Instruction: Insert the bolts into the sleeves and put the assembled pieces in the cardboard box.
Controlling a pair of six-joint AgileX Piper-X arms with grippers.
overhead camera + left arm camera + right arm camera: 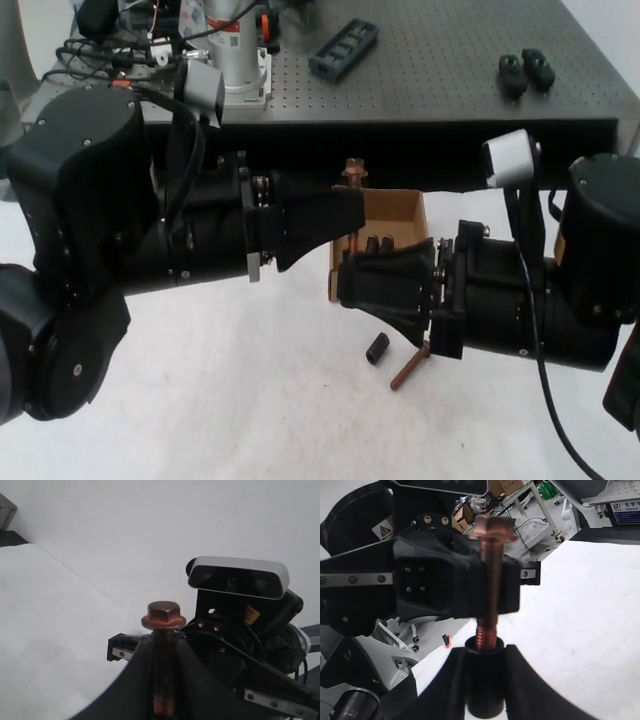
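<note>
Above the white cloth, the left gripper pinches an upright copper bolt. Just below it, the right gripper clamps a black sleeve, and the bolt's thread seems to be just entering it. The box sits behind them. A loose sleeve and a loose bolt lie nearer.

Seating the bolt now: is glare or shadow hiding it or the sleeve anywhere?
Left wrist view: bolt's head lit but its shank in shadow between the dark fingers, no glare. Right wrist view: threads lit, but the black sleeve blends into the dark right end effector.
</note>
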